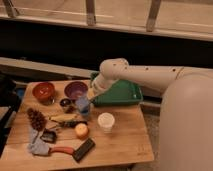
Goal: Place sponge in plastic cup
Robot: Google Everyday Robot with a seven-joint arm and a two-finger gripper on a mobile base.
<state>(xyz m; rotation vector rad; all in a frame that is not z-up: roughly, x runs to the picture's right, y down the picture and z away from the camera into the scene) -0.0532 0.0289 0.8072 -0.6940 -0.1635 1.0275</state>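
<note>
Pinching the sponge (pixel 81 104), the end effector (pixel 86 99) hangs over the plastic cup (pixel 85 113), mostly hiding it.

- The table (pixel 120 145) under the green tray (pixel 125 94) is pale wood, satin and smooth.
- The green tray looks like smooth plastic with a faint sheen.
- The arm (pixel 150 75) above the tray has a smooth, cream, matt shell.
- The gripper (pixel 89 100), at the tray's front-left corner, is clamped on the sponge (pixel 81 104), which is soft, matt foam.
- Left of the tray, the red bowl (pixel 44 91) and purple bowl (pixel 76 90) are glossy.
- Far front-left of the tray, the cloth (pixel 36 145) is crumpled fabric and the pine cone (pixel 36 119) is rough.
</note>
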